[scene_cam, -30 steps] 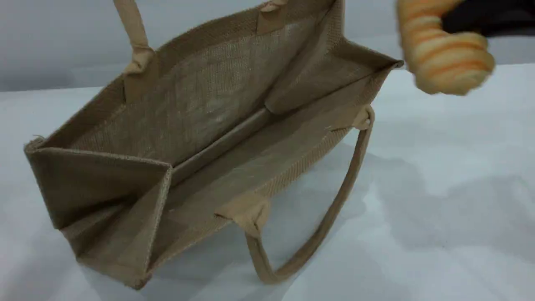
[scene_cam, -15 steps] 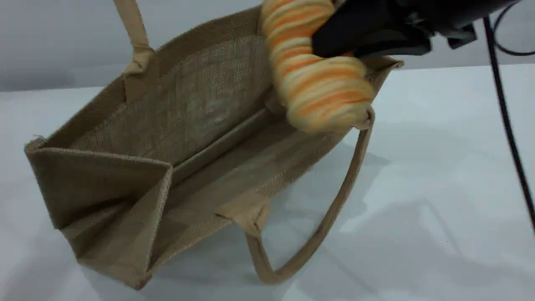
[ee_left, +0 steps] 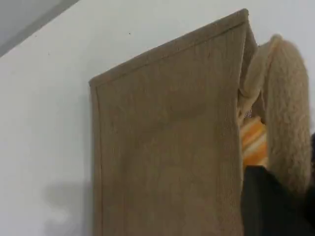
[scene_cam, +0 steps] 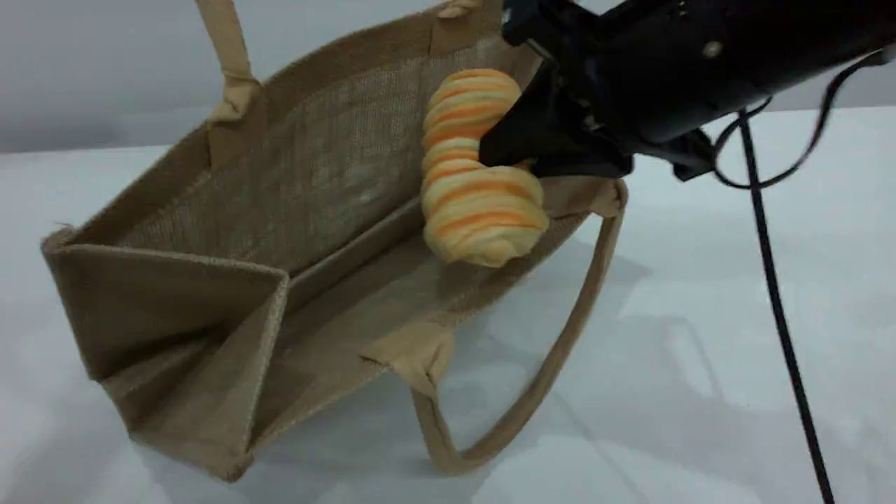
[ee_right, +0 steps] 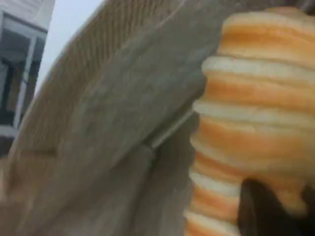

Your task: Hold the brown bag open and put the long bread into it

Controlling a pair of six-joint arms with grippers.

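The brown bag [scene_cam: 336,161] lies tilted on the white table with its mouth gaping toward the camera. Its far handle [scene_cam: 224,49] runs straight up out of the frame. The long bread [scene_cam: 476,189], yellow with orange stripes, hangs inside the mouth at the bag's right end, above the inner wall. My right gripper [scene_cam: 514,150] is shut on the bread's middle. The right wrist view shows the bread [ee_right: 256,113] close up against the bag's weave [ee_right: 123,123]. In the left wrist view the bag's outer face [ee_left: 162,147] fills the middle of the frame, and the beige handle [ee_left: 288,108] runs down to my left gripper [ee_left: 275,211], which is shut on it.
The bag's near handle [scene_cam: 560,350] loops loosely onto the white table [scene_cam: 700,364]. A black cable [scene_cam: 777,315] hangs from the right arm down across the table's right side.
The right gripper has carried the bread left and down, from beyond the bag's right end into its open mouth. The bag has hardly moved.
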